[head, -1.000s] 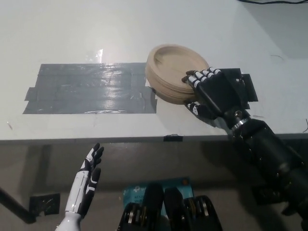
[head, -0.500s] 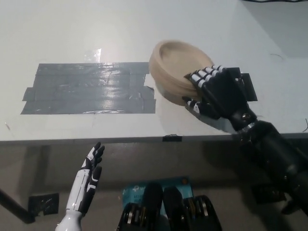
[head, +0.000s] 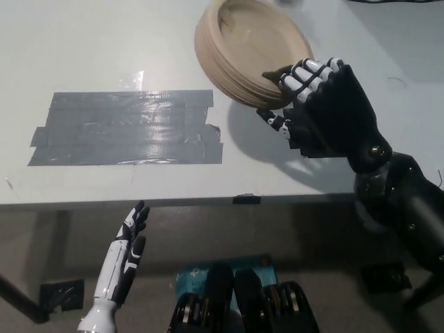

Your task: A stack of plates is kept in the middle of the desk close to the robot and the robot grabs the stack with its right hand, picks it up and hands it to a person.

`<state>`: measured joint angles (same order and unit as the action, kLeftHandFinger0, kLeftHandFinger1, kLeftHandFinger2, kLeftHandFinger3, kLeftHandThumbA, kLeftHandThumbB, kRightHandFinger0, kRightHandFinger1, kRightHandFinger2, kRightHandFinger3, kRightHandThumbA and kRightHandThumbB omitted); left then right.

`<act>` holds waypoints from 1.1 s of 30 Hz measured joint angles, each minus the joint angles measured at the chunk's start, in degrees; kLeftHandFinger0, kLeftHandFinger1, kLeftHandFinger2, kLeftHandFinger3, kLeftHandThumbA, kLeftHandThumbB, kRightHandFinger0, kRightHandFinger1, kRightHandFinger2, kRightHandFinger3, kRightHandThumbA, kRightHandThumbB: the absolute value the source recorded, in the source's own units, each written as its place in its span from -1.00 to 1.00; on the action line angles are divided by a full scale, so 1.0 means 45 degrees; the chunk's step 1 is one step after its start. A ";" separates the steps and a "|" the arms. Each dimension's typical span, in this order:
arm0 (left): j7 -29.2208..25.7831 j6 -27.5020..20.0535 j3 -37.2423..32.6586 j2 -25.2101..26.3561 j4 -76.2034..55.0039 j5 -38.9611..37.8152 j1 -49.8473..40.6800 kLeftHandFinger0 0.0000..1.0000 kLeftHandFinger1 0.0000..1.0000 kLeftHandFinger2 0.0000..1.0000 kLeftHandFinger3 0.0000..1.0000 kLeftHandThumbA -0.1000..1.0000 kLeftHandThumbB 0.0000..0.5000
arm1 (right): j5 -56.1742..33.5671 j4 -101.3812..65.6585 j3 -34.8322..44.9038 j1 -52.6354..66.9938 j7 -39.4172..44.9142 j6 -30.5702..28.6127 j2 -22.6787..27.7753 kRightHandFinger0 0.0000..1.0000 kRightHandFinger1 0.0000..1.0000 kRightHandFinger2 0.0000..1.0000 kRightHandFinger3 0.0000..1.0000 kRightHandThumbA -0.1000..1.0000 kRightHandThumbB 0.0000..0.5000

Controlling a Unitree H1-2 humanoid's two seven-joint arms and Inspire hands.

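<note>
Now that the stack of plates has risen off the tabletop, the black right hand fingers clamp its near rim, ready for handover, while the white left hand rests open, low left.

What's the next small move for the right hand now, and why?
Probably carry the stack of plates a little further up and away from the robot. The right hand grips its near rim, and the shadow on the desk suggests it is off the surface. No person is in view to take it, so releasing would be premature. The left hand hangs open below the desk edge.
</note>
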<state>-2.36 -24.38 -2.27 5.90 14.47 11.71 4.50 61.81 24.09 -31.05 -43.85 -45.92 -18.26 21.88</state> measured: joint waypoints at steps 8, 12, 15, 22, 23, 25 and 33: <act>0.0006 0.0001 -0.0003 0.0005 -0.0005 -0.0007 -0.0002 1.00 1.00 1.00 1.00 1.00 0.30 | 0.0014 0.0906 -0.0031 -0.0028 0.0318 -0.0284 -0.0072 -1.00 -1.00 -1.00 -0.51 -1.00 0.22; 0.0010 0.0000 -0.0010 0.0007 -0.0005 -0.0006 -0.0002 1.00 1.00 1.00 1.00 1.00 0.29 | 0.0078 0.1988 -0.0280 -0.0183 0.0470 -0.0432 -0.0239 -1.00 -1.00 -1.00 -0.48 -1.00 0.32; 0.0013 -0.0002 -0.0013 0.0010 -0.0004 -0.0010 -0.0002 1.00 1.00 1.00 1.00 1.00 0.28 | 0.0127 0.2607 -0.0453 -0.0401 0.0492 -0.0566 -0.0355 -1.00 -1.00 -1.00 -0.53 -1.00 0.29; 0.0014 -0.0005 -0.0021 0.0012 -0.0005 -0.0004 -0.0006 1.00 1.00 1.00 1.00 1.00 0.27 | 0.0284 0.4911 -0.1048 -0.1738 0.0343 -0.0819 -0.0901 -1.00 -1.00 -0.81 -0.62 -1.00 0.13; 0.0014 -0.0008 -0.0021 0.0021 -0.0005 -0.0003 -0.0005 1.00 1.00 1.00 1.00 1.00 0.27 | 0.0297 0.5377 -0.1109 -0.2044 0.0275 -0.0832 -0.1019 -1.00 -1.00 -0.81 -0.62 -1.00 0.13; 0.0014 -0.0008 -0.0024 0.0023 -0.0005 -0.0003 -0.0001 1.00 1.00 1.00 1.00 1.00 0.28 | 0.0312 0.5790 -0.1156 -0.2375 0.0258 -0.0831 -0.1143 -1.00 -0.88 -0.02 -0.41 -1.00 0.19; 0.0017 0.0005 -0.0029 0.0026 0.0027 -0.0002 -0.0005 1.00 1.00 1.00 1.00 1.00 0.27 | -0.0003 0.5829 -0.0969 -0.2649 0.1288 -0.0654 -0.1269 1.00 1.00 1.00 1.00 0.38 1.00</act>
<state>-2.29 -24.36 -2.41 6.02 14.59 11.69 4.48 61.79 50.32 -35.41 -55.77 -40.12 -21.20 16.17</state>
